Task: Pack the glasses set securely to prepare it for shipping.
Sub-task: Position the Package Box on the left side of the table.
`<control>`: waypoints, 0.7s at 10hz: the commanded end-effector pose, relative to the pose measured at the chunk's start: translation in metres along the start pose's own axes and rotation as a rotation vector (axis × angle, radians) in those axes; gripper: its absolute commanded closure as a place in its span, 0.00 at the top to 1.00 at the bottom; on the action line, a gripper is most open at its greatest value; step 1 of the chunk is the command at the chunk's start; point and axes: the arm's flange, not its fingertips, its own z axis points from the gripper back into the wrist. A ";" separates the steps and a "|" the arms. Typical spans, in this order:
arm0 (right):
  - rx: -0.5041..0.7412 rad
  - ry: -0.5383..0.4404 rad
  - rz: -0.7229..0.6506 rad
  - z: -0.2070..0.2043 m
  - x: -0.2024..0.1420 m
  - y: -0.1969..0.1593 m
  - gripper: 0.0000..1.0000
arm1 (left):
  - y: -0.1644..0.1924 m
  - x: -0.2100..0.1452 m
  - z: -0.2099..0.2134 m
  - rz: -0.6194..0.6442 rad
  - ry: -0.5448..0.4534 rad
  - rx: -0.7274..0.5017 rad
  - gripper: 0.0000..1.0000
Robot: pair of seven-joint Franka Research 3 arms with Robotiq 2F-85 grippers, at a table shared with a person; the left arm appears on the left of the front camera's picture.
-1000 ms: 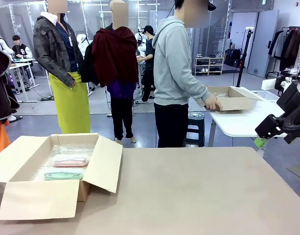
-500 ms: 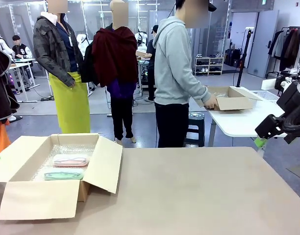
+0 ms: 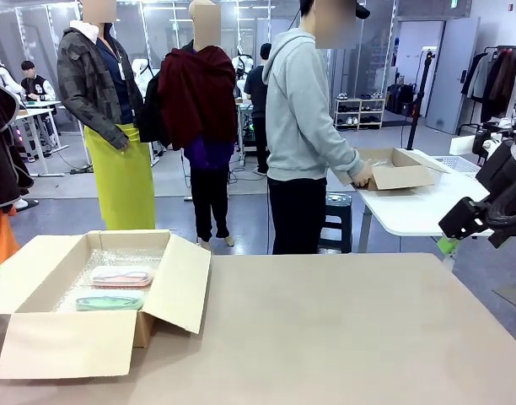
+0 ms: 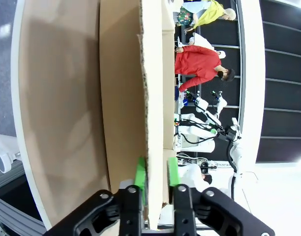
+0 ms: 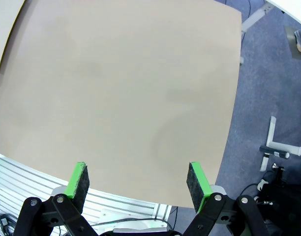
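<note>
Left hand (image 4: pixel 155 171) newly apart astride flap (image 4: pixel 153 73), right hand (image 5: pixel 138 179) agape, glasses cases (image 3: pixel 120 277) beyond

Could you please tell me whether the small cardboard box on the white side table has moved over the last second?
No. The person's hand is at the small cardboard box, which has stayed in practically the same place on the white side table.

Front camera faces across the counter (image 3: pixel 342 329); left wrist camera sits close to the box (image 4: pixel 153 98); right looks down on the counter.

right gripper (image 5: pixel 138 184) agape, above table (image 5: pixel 121 83)
</note>
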 end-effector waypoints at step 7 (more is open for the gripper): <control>-0.010 0.005 0.002 0.001 -0.001 0.001 1.00 | -0.099 0.008 0.021 -0.233 0.027 0.300 1.00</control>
